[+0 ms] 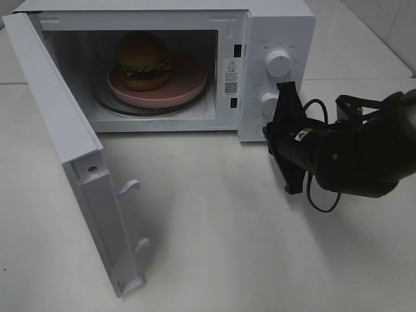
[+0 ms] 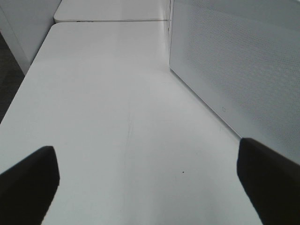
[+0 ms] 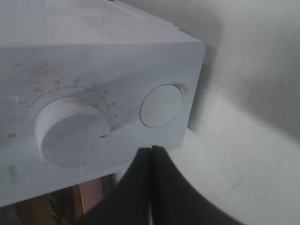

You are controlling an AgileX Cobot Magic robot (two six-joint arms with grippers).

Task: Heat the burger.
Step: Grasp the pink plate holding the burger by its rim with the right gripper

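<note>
The burger (image 1: 143,62) stands on a pink plate (image 1: 188,88) inside the white microwave (image 1: 273,26), near the middle of the cavity. The microwave door (image 1: 65,130) is swung wide open to the left. My right gripper (image 1: 268,133) is shut and empty, its tips right at the lower corner of the control panel. In the right wrist view the closed fingertips (image 3: 151,151) sit just below the round button (image 3: 161,105), beside the lower knob (image 3: 70,136). My left gripper (image 2: 150,187) is open and empty over bare table; it is out of the exterior view.
The panel has an upper knob (image 1: 278,63) and a lower knob (image 1: 270,102). A white perforated microwave panel (image 2: 234,70) stands close on one side of the left gripper. The white table (image 1: 214,227) spreads in front of the microwave.
</note>
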